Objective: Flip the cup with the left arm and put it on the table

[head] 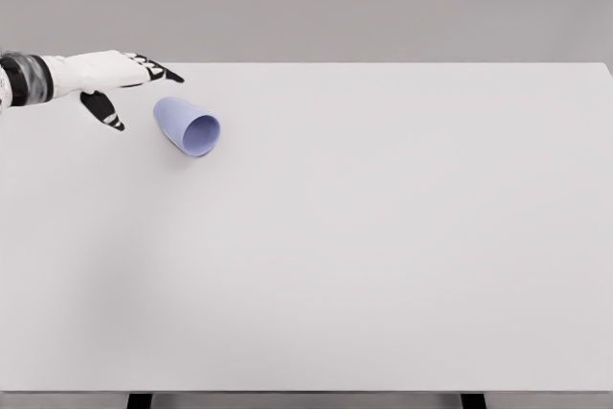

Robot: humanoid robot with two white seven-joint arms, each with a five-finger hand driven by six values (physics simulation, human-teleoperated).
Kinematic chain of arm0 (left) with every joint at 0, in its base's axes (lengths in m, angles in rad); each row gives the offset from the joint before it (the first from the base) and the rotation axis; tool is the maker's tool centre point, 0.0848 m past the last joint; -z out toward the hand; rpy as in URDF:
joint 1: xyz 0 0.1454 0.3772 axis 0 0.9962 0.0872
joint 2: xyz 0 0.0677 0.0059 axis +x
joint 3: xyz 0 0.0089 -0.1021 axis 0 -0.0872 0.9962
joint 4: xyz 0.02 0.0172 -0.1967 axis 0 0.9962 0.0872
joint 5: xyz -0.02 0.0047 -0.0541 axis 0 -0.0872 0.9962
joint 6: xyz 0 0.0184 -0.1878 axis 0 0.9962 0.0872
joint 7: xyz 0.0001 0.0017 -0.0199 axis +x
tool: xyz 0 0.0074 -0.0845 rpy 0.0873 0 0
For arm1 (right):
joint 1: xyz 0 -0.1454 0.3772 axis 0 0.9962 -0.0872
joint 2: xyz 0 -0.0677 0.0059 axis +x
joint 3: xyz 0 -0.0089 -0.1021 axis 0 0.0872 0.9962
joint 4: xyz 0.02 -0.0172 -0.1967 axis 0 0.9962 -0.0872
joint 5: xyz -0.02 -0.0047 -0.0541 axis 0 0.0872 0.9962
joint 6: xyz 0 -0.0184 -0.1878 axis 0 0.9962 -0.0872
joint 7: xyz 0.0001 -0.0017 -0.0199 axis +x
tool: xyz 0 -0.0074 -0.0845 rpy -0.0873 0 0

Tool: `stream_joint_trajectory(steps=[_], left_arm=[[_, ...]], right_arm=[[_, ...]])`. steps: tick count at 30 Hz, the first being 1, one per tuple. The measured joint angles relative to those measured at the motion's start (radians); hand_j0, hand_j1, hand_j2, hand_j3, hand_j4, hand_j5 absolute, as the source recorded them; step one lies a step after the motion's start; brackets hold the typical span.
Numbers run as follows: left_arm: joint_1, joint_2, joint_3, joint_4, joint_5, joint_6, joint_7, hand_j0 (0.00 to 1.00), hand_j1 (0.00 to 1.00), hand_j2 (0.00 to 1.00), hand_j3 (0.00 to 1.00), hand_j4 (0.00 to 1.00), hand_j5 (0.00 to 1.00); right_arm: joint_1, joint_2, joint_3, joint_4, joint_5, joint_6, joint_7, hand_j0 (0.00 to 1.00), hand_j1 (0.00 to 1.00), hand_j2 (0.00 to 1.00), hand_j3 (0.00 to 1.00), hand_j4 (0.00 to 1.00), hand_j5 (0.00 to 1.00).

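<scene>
While the blue cup (pixel 188 126) lies on its side at the table's (pixel 383 256) far left, mouth toward the camera, left hand (pixel 115 83) waits just beside it, fingers spread, empty. Best approach: wrap the wall mid-body, then rotate upright.

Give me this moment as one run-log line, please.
left hand: open, left of cup, apart | cup: on its side, mouth toward camera | table | right arm: out of view
</scene>
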Motion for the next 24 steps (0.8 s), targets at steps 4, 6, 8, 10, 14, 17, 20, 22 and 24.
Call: stream_joint_trajectory(steps=[4, 6, 8, 10, 14, 17, 20, 22, 24], left_arm=[[0.002, -0.028, -0.007, 0.017, -0.012, 0.000, 0.015, 1.00, 1.00, 1.00, 1.00, 1.00, 1.00], [0.002, -0.043, -0.008, 0.020, -0.035, 0.000, 0.017, 1.00, 1.00, 1.00, 1.00, 1.00, 1.00], [0.005, -0.057, -0.010, 0.022, -0.060, 0.000, 0.019, 1.00, 1.00, 1.00, 1.00, 1.00, 1.00], [0.005, -0.065, -0.010, 0.023, -0.074, 0.000, 0.019, 1.00, 1.00, 1.00, 1.00, 1.00, 1.00], [0.006, -0.088, -0.010, 0.029, -0.094, 0.000, 0.019, 1.00, 1.00, 1.00, 1.00, 1.00, 1.00], [0.006, -0.107, -0.010, 0.040, -0.103, 0.000, 0.020, 1.00, 1.00, 1.00, 1.00, 1.00, 1.00], [0.011, -0.120, -0.010, 0.050, -0.110, 0.000, 0.020, 1.00, 1.00, 1.00, 1.00, 1.00, 1.00], [0.011, -0.130, -0.010, 0.060, -0.119, 0.000, 0.021, 1.00, 1.00, 1.00, 1.00, 1.00, 1.00], [0.012, -0.140, -0.010, 0.073, -0.126, 0.000, 0.021, 1.00, 1.00, 1.00, 1.00, 1.00, 1.00]], right_arm=[[0.000, 0.000, 0.000, 0.000, 0.000, 0.000, 0.000, 1.00, 1.00, 1.00, 1.00, 1.00, 1.00], [0.000, 0.000, 0.000, 0.000, 0.000, 0.000, 0.000, 1.00, 1.00, 1.00, 1.00, 1.00, 1.00], [0.000, 0.000, 0.000, 0.000, 0.000, 0.000, 0.000, 1.00, 1.00, 1.00, 1.00, 1.00, 1.00], [0.000, 0.000, 0.000, 0.000, 0.000, 0.000, 0.000, 1.00, 1.00, 1.00, 1.00, 1.00, 1.00], [0.000, 0.000, 0.000, 0.000, 0.000, 0.000, 0.000, 1.00, 1.00, 1.00, 1.00, 1.00, 1.00], [0.000, 0.000, 0.000, 0.000, 0.000, 0.000, 0.000, 1.00, 1.00, 1.00, 1.00, 1.00, 1.00], [0.000, 0.000, 0.000, 0.000, 0.000, 0.000, 0.000, 1.00, 1.00, 1.00, 1.00, 1.00, 1.00], [0.000, 0.000, 0.000, 0.000, 0.000, 0.000, 0.000, 1.00, 1.00, 1.00, 1.00, 1.00, 1.00], [0.000, 0.000, 0.000, 0.000, 0.000, 0.000, 0.000, 1.00, 1.00, 1.00, 1.00, 1.00, 1.00]])
